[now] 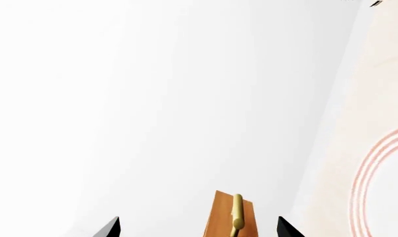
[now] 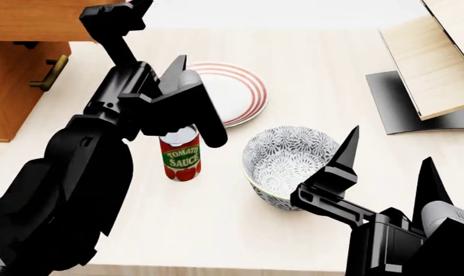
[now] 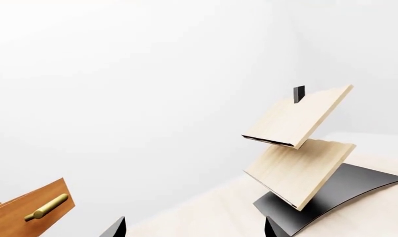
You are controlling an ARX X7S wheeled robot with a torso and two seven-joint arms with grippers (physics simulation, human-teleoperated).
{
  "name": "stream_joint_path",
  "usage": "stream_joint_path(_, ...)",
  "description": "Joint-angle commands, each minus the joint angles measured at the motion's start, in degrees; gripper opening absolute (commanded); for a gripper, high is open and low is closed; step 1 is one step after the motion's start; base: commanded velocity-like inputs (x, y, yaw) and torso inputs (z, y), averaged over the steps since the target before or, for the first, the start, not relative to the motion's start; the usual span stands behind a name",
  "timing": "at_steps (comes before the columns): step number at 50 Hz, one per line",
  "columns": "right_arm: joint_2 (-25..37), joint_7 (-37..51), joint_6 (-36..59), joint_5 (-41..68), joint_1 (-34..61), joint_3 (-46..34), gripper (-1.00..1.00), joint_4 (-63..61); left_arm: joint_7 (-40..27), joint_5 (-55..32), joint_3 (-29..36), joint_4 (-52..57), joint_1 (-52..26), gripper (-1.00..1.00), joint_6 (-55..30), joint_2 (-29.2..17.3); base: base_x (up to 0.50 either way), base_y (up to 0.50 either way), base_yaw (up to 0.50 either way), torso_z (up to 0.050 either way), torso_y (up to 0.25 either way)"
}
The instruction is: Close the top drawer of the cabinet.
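1. The cabinet (image 2: 17,86) stands at the far left corner of the table (image 2: 240,241), well left of the striped plate (image 2: 236,92). The top drawer (image 2: 40,20) juts out over the lower front, whose brass handle (image 2: 52,73) shows just beneath it.
2. The drawer looks like a rigid wooden box on slides, so it should likely move stiffly and straight under a flat push on its front; its own handle (image 1: 237,215) shows in the left wrist view.
3. The left tool (image 2: 132,8) is raised near the plate's left edge, short of the drawer; its fingertips (image 1: 110,228) stand spread apart, with nothing between them. It is not in contact with the wood.
4. A tomato sauce can (image 2: 180,155) stands nearer than the plate, and a patterned bowl (image 2: 289,158) right of it.
5. The right tool (image 2: 385,172) hovers right of the bowl, fingers wide apart, holding nothing.
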Motion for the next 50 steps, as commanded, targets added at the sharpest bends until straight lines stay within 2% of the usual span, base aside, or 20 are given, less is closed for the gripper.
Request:
stream_joint_path(1, 0.84, 1.32, 0.31, 0.78, 0.09, -0.14, 1.0, -1.23, -1.85, 3.23, 6.49, -16.47, -7.23, 1.0, 3.8, 3.52, 0.0, 0.0, 0.0, 0.0, 0.0)
stream_joint_path(7, 1.36, 1.82, 1.06, 1.3, 0.19, -0.51, 1.0, -1.75, -3.55, 3.1, 9.97, -24.27, -8.87, 1.0, 5.33, 5.3, 0.0, 0.0, 0.0, 0.0, 0.0)
stream_joint_path(12, 2.05, 2.48, 2.02, 1.98, -0.02, -0.45, 1.0, -3.05, -1.06, 4.59, 12.68, -20.4, -7.52, 1.0, 2.83, 4.05, 0.0, 0.0, 0.0, 0.0, 0.0)
stream_joint_path(18, 2.48, 2.56, 2.2, 2.5, 0.2, -0.56, 1.0, -3.03, -0.64, 3.78, 13.09, -21.18, -7.81, 1.0, 2.69, 4.39, 0.03, 0.0, 0.0, 0.0, 0.0)
stream_joint_path(36, 3.18, 3.11, 1.57, 2.65, 0.26, -1.03, 1.0, -3.06, -2.58, -1.35, 16.01, -24.78, -9.84, 1.0, 2.48, 5.3, 0.48, 0.0, 0.0, 0.0, 0.0)
stream_joint_path(41, 3.33, 3.26, 1.28, 2.72, 0.21, -1.15, 1.0, -3.35, -3.82, -6.23, 19.76, -26.7, -10.49, 1.0, 0.09, 5.46, 0.36, 0.0, 0.0, 0.0, 0.0)
stream_joint_path(50, 3.74, 4.07, 1.33, 2.3, 0.28, -1.43, 1.0, -3.28, -8.39, -21.25, 31.8, -28.82, -13.49, 1.0, -4.55, 5.49, 0.5, 0.0, 0.0, 0.0, 0.0)
